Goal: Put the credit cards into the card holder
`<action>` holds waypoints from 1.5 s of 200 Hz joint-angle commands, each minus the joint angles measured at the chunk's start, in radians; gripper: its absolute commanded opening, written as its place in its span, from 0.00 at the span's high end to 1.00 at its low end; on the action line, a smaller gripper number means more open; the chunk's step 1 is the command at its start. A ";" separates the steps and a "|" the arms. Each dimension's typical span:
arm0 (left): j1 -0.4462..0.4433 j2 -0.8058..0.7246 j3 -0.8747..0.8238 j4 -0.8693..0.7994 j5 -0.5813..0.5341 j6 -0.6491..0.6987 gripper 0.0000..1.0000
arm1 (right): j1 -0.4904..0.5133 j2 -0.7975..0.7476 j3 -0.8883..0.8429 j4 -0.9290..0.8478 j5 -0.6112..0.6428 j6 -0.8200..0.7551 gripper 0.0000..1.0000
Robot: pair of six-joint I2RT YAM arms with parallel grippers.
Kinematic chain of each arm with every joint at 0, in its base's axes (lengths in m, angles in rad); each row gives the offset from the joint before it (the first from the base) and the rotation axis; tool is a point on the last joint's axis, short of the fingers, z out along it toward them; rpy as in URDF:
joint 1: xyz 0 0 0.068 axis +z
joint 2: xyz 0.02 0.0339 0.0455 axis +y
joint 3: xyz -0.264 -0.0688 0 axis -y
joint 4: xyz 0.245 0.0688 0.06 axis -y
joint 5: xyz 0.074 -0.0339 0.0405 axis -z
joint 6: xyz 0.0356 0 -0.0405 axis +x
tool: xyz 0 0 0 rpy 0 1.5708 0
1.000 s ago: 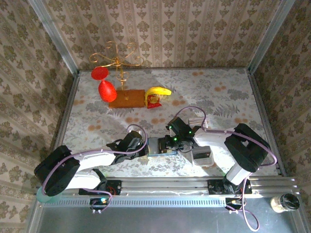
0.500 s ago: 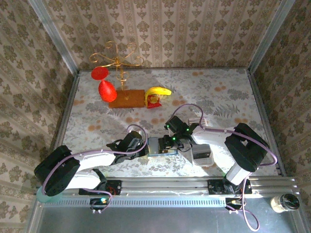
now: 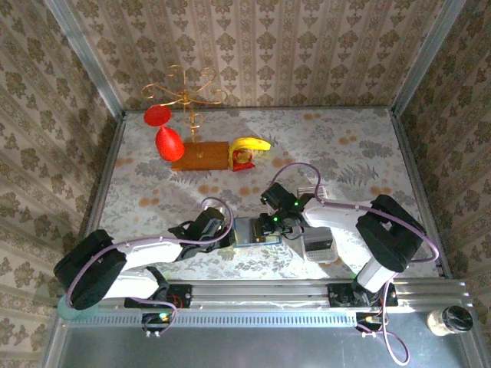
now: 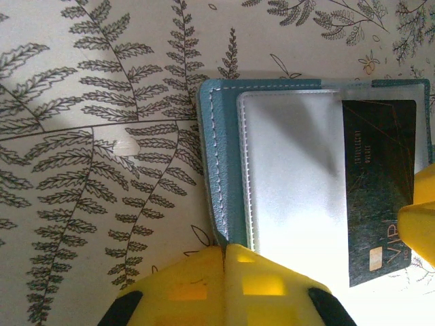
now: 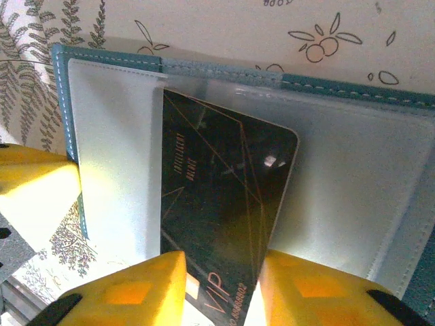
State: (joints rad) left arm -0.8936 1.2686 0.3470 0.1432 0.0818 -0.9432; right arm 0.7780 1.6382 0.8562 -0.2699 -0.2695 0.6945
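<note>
Right wrist: my right gripper (image 5: 217,285) is part open over a dark card (image 5: 221,231) half inside the card holder (image 5: 353,92); the corner could snag. Left gripper (image 4: 224,255), together, pins the holder's edge.

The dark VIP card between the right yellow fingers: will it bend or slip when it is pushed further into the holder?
The thin dark VIP card looks flat and unbent, so probably stiff. Its glossy face may slip. The teal folding card holder's clear sleeves look soft.

We've got white arm links with black joints, purple cables looped along them, green LEDs, yellow tool fingers (image 5: 129,292).
</note>
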 commanded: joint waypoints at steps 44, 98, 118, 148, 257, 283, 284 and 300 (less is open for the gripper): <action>-0.017 0.023 -0.025 -0.032 0.031 -0.007 0.96 | 0.028 0.025 0.058 -0.050 0.012 -0.037 0.75; -0.017 0.021 -0.026 -0.028 0.027 -0.008 0.96 | 0.048 0.043 0.086 -0.059 0.019 -0.052 0.73; -0.019 0.020 -0.028 -0.027 0.026 -0.007 0.96 | 0.053 0.056 0.105 -0.059 0.019 -0.053 0.74; -0.019 0.020 -0.029 -0.028 0.024 -0.009 0.95 | 0.065 0.085 0.141 -0.069 0.019 -0.056 0.75; -0.017 -0.002 -0.037 -0.036 0.015 -0.012 0.94 | 0.067 0.101 0.153 -0.078 0.042 -0.049 0.79; -0.018 -0.004 -0.040 -0.035 0.015 -0.015 0.94 | 0.072 0.122 0.154 -0.055 0.031 -0.034 0.81; -0.018 -0.005 -0.040 -0.034 0.015 -0.015 0.94 | 0.072 0.122 0.153 -0.055 0.030 -0.034 0.81; -0.019 -0.006 -0.046 -0.029 0.016 -0.019 0.94 | 0.074 0.131 0.154 -0.042 0.020 -0.024 0.82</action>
State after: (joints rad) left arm -0.8967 1.2652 0.3336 0.1654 0.0818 -0.9497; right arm 0.8429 1.7390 0.9924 -0.3367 -0.2207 0.6430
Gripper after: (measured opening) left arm 0.060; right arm 0.184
